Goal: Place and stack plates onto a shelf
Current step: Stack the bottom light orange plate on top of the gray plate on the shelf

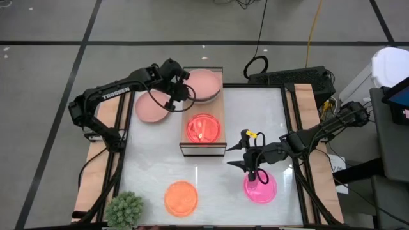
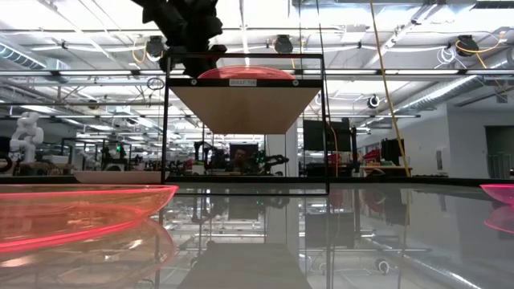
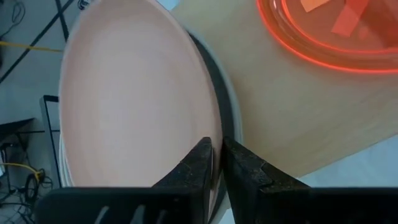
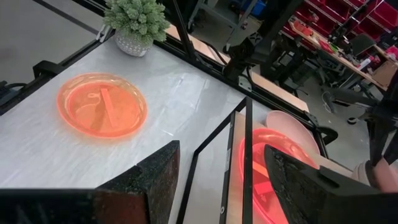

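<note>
The shelf is a light-wood board on a black frame in the table's middle. A glowing red-orange small plate lies on its near half. A dusty pink plate sits at its far end, over a darker rim, with my left gripper shut on it. Another dusty pink plate lies on the table left of the shelf. My right gripper is half open above the far rim of a hot pink plate. An orange plate lies near the front edge. My left gripper pinches the dusty pink plate's rim on the plate's left side, one finger over the plate's inner face and the other finger outside it. It comes from the table's left. The plate lies over the shelf's far end.
A spiky green plant ball stands at the table's near left corner. Wooden side boards and black rails run along both table sides. The shelf's black frame stands between the two arms. Bare tabletop shows between the orange and hot pink plates.
</note>
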Motion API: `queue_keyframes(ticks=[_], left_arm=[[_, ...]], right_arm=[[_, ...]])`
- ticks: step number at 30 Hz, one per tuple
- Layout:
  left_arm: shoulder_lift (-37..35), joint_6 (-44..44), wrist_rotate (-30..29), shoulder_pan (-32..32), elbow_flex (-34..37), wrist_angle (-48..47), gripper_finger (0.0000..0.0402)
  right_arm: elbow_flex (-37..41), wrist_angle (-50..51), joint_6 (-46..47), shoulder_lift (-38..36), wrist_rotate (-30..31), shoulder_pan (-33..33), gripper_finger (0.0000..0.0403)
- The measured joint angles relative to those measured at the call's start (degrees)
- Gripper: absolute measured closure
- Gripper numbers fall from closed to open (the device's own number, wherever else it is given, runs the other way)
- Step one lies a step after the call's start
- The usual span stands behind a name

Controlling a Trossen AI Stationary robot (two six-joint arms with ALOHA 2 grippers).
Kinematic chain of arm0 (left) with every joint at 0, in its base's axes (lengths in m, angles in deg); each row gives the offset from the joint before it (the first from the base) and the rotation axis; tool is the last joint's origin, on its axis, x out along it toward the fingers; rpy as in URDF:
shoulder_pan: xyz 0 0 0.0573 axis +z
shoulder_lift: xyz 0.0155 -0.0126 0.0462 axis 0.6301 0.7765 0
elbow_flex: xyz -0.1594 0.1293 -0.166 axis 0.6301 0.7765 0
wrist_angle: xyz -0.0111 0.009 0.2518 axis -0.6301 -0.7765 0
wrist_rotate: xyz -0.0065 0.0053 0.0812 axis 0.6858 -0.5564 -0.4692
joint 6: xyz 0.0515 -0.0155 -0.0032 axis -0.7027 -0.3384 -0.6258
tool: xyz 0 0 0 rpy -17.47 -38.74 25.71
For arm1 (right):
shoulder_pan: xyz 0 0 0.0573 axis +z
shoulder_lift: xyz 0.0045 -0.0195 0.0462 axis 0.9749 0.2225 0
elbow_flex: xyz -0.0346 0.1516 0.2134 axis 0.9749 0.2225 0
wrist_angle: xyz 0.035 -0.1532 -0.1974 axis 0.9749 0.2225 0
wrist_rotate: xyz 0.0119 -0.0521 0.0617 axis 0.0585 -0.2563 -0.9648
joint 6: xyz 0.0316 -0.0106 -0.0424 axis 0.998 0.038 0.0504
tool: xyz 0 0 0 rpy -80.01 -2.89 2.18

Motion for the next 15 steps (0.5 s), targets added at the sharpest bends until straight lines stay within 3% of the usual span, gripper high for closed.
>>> queue_keyframes(ticks=[9,15], left_arm=[[-0.1,7.7,0.0,-0.5,0.0,1.7,0.0268],[-2.5,20.6,-2.0,-3.0,0.0,4.4,0.025]], right_arm=[[0.0,0.3,0.0,0.0,0.0,0.0,0.0188],[0.0,0.6,0.4,0.0,0.0,0.0,0.0188]])
